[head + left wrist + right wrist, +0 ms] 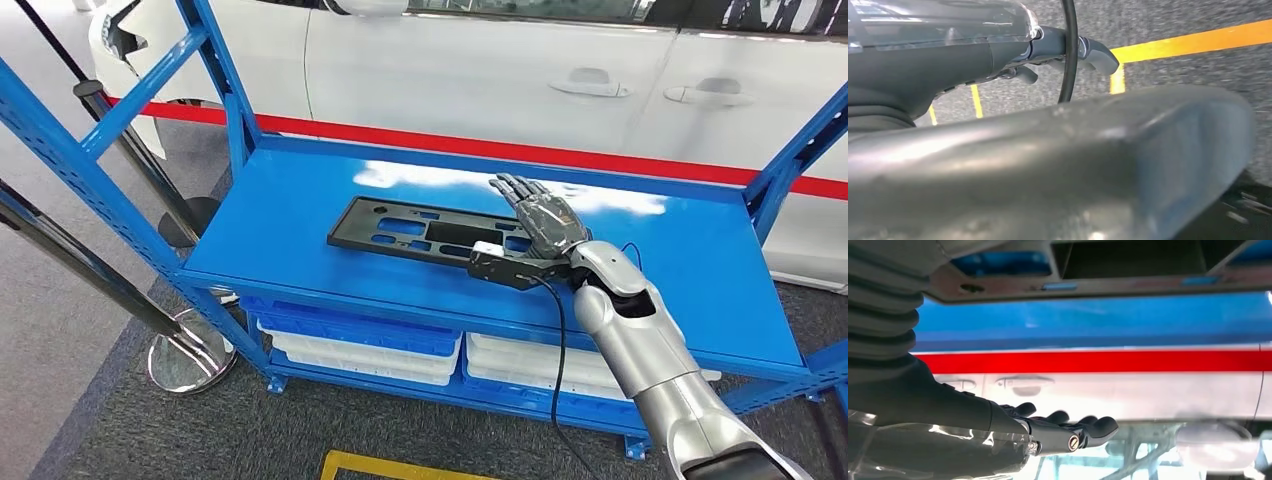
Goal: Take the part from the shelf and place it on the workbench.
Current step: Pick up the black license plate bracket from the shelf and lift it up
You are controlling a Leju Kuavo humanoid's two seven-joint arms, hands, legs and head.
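Lying flat on the blue metal shelf (300,215), the long black plastic part with cut-out holes (400,228) runs sideways, its near end under the right hand (545,222). That hand's fingers (515,188) are stretched out flat, grasping nothing. The left hand (1068,47) hangs open over the floor, holding nothing.

Flat black plastic part with cut-outs (420,230): 1, on the top shelf
Blue metal shelf rack (690,260): 1
White plastic trays on the lower shelf (360,352): 2 stacks
Chrome stanchion base (190,352): 1
White car doors with handles (480,70): 2
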